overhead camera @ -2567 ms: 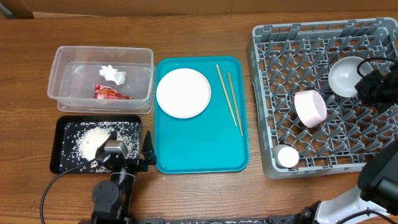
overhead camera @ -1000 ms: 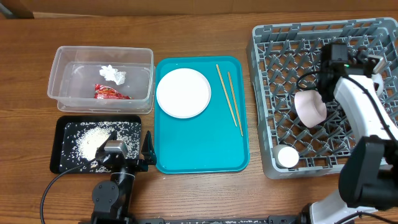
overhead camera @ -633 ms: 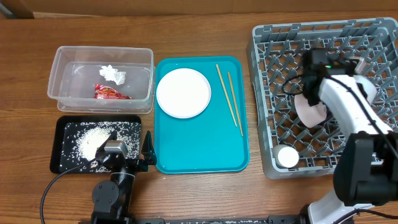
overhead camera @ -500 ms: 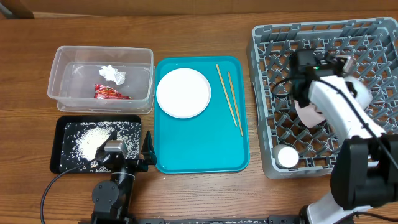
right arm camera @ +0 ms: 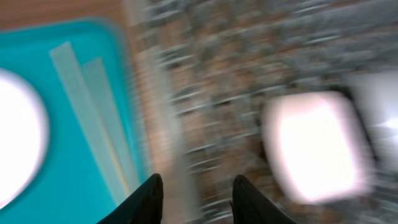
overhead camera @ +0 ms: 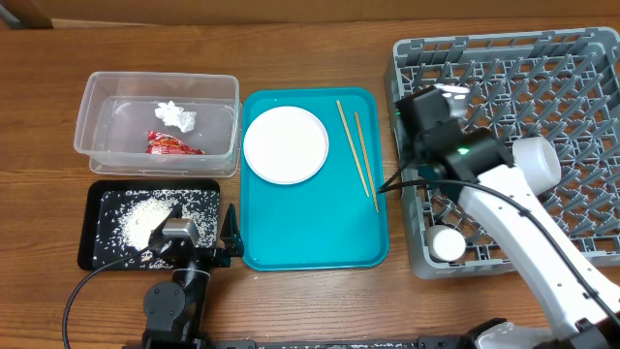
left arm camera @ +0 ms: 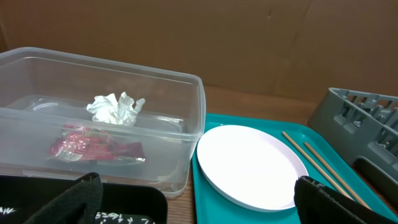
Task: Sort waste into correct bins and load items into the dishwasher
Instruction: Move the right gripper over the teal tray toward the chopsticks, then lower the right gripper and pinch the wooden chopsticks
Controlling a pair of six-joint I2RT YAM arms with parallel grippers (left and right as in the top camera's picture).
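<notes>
My right gripper (overhead camera: 417, 147) hangs open and empty over the left edge of the grey dish rack (overhead camera: 504, 58); its view is blurred (right arm camera: 198, 199). A pale bowl (right arm camera: 317, 149) lies in the rack to its right, and a small white cup (overhead camera: 449, 243) stands in the rack's front corner. The white plate (overhead camera: 285, 144) and the chopsticks (overhead camera: 358, 155) lie on the teal tray (overhead camera: 310, 237). The clear tub (overhead camera: 95, 92) holds the tissue wad (overhead camera: 175, 114) and the red wrapper (overhead camera: 172, 144). Rice (overhead camera: 140, 225) lies in the black tray (overhead camera: 97, 194). My left gripper (overhead camera: 203, 231) hovers open above it.
My right arm's white link (overhead camera: 536, 160) and black cable cross the rack's middle and cover part of it. The tub's wall (left arm camera: 193, 112) stands close ahead of my left gripper, with the plate (left arm camera: 249, 165) to its right. Bare wood runs along the table's front and back.
My right arm has swung left across the rack, from its right side to its left edge by the teal tray. The left arm, tray, tub and plate have not moved.
</notes>
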